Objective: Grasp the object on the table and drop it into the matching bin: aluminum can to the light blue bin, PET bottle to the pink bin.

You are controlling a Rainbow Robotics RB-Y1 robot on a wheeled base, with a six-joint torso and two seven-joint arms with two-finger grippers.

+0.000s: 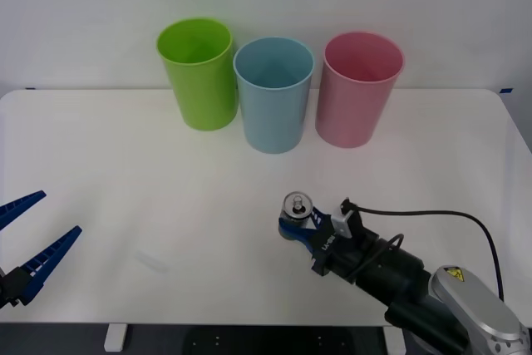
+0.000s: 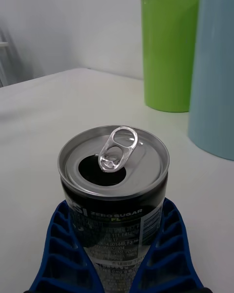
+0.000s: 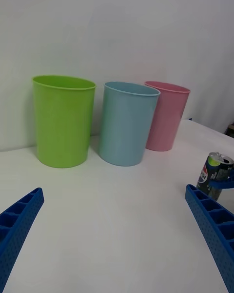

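The aluminum can [image 1: 297,204] is held upright just above the white table [image 1: 166,172], at the front and right of centre. It is short and silver-topped, with its pull tab lifted and dark printed sides [image 2: 114,176]. My right gripper [image 1: 293,224] is shut on the can, one blue ribbed finger pressed against each side [image 2: 116,210]. The can also appears in the left wrist view [image 3: 214,173]. The light blue bin [image 1: 273,97] stands at the back centre, with the pink bin [image 1: 359,93] to its right. My left gripper [image 1: 51,215] hangs open at the front left, holding nothing.
A lime green bin [image 1: 198,76] stands left of the light blue one, and the three bins almost touch in a row along the table's far edge. A black cable [image 1: 432,215] loops over my right wrist. Bare tabletop separates the can from the bins.
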